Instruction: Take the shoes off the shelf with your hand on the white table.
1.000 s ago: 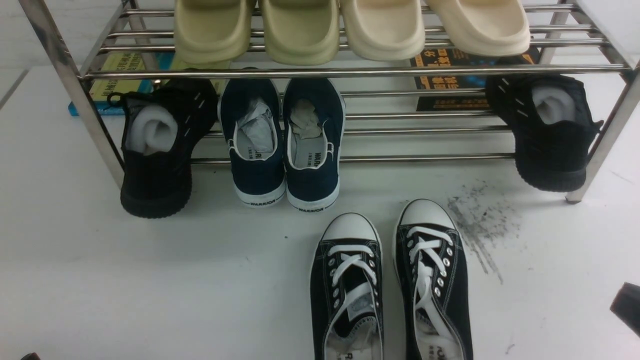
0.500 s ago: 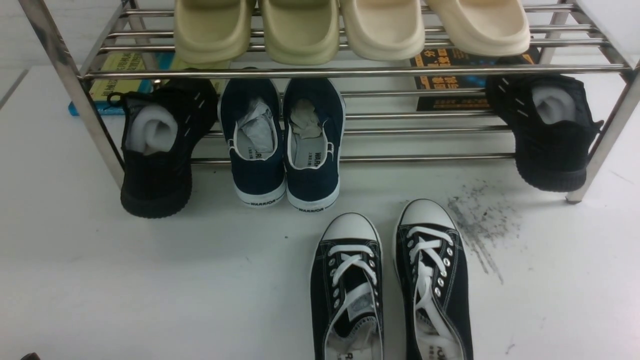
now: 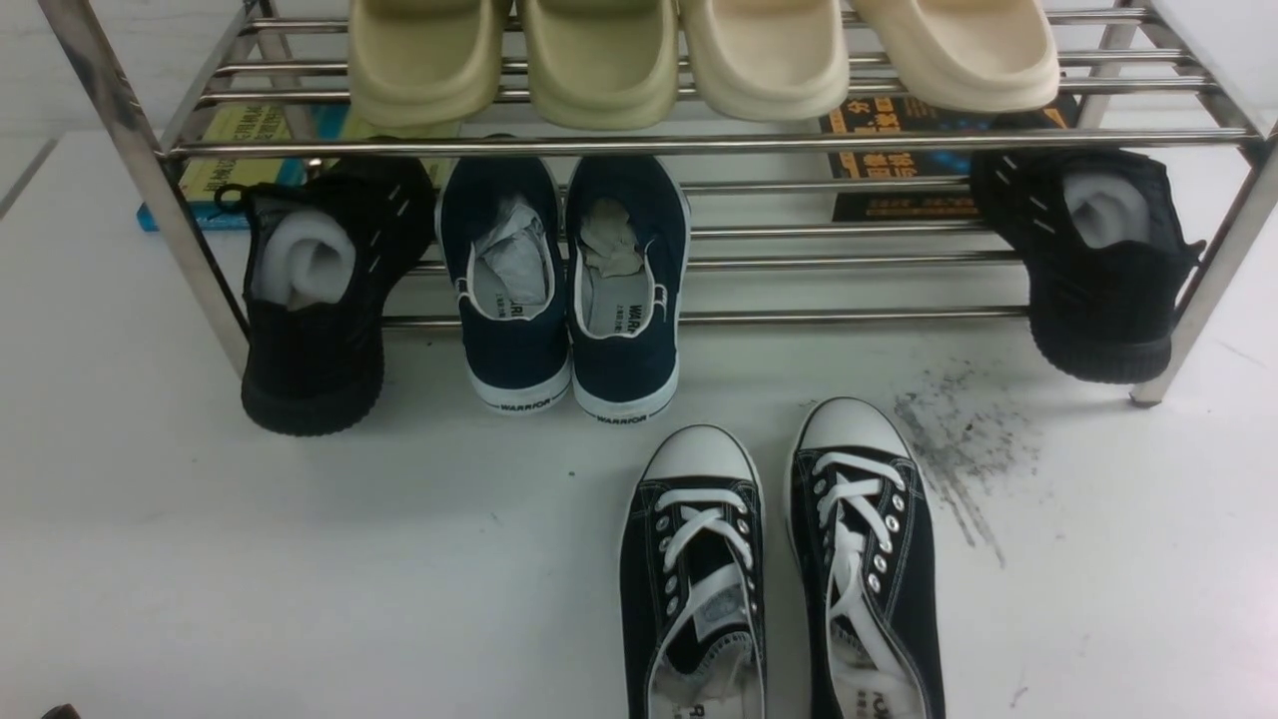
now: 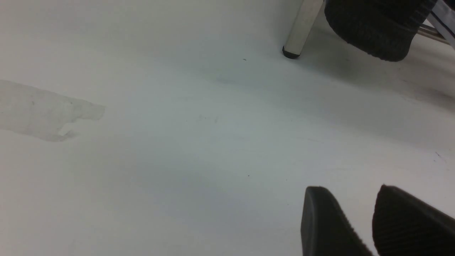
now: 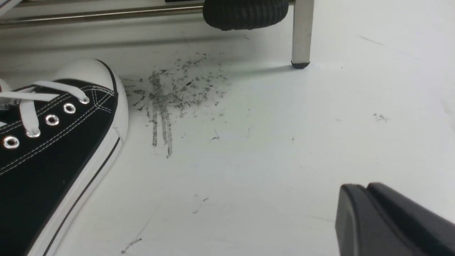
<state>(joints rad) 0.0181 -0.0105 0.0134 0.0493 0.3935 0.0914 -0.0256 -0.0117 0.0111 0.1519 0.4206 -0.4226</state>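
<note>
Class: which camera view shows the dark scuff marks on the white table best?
The right wrist view: the scuff marks fill mid-frame, each streak distinct, beside a black canvas shoe. The front view shows them smaller. The left wrist view misses them.

Slides (image 3: 699, 55), navy slip-ons (image 3: 564, 290), books (image 3: 899, 160)

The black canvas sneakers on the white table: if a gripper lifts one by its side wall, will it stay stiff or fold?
The black canvas sneakers probably give at the upper: it looks like thin cloth. The white rubber toe cap and striped sole look firmer, so a grip there may hold shape better. The flat sole makes rolling unlikely; the loose white laces might snag.
</note>
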